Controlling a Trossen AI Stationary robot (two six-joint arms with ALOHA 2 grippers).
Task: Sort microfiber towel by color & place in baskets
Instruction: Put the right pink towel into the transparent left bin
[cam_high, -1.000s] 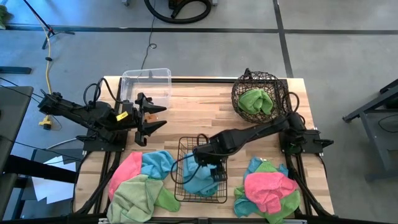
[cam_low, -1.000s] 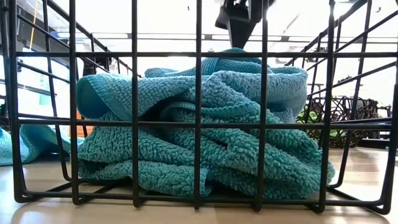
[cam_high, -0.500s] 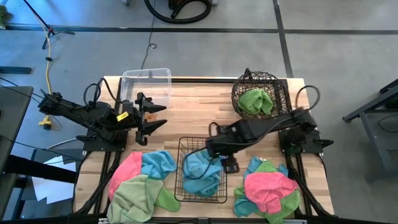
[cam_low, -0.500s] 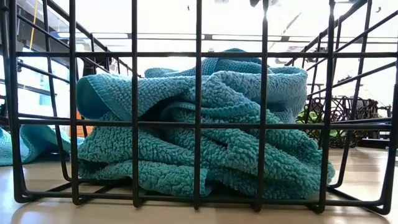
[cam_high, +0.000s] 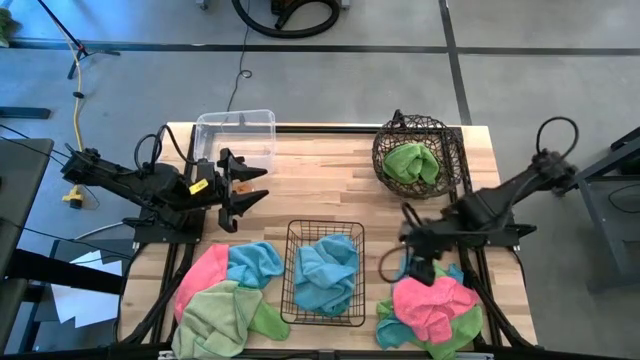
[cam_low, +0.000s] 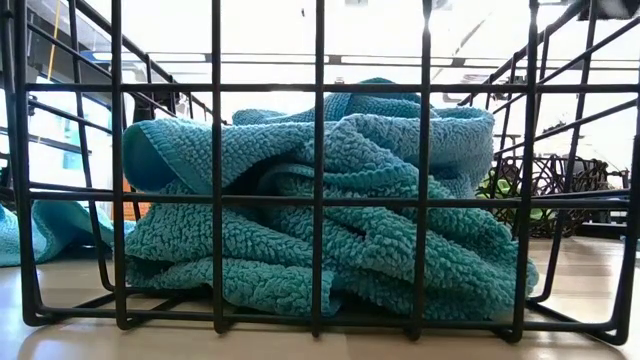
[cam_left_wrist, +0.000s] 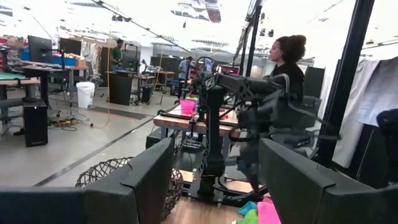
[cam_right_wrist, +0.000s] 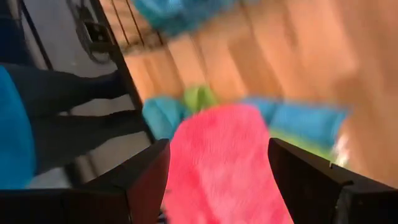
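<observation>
Beyond table, left wrist shows person.

A robotics lab or workshop; an open hall with a grey concrete floor, rows of workbenches, monitors, and a person at another rig.

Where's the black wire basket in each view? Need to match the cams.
High: black wire basket at bottom centre, between the two towel piles.
Low: its grid fills the picture.
Left wrist: not in view.
Right wrist: a corner of its wires at the top, blurred.
Shared landmark: the blue towel inside it, also seen in low and right wrist.
</observation>
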